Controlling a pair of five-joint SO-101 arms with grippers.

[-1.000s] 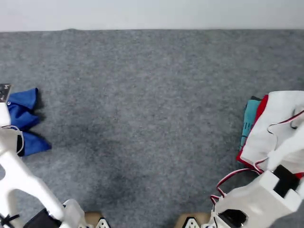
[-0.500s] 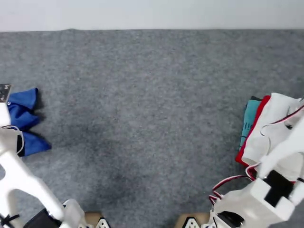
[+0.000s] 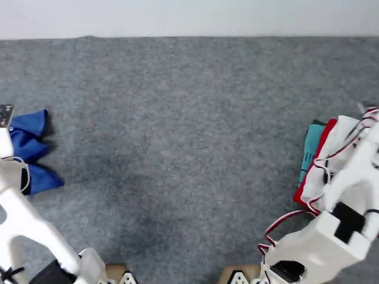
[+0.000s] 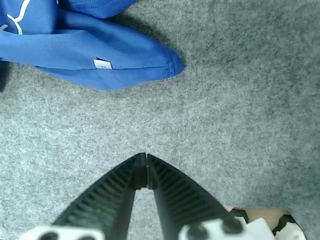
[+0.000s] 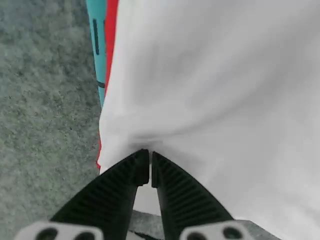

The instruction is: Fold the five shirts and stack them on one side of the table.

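The white shirt (image 3: pixel 337 133) lies mostly hidden (under the right arm (image 3: pixel 320 242)).

mat (image 3: pixel 189 148) open between blue shirt (image 3: pixel 29 148); stack (image 3: pixel 318 152)

no word or number can be read anywhere. the blue shirt (image 4: pixel 100 45) carries a small white tag (image 4: pixel 102 64) sewn at its hem, with print too fine to make out. a white mark (image 4: pixel 14 22), probably part of a logo, sits on the same shirt and is cut off by the picture's edge. the teal shirt (image 5: pixel 95 30) bears short dark marks (image 5: pixel 96 44) along its side, not legible as letters.
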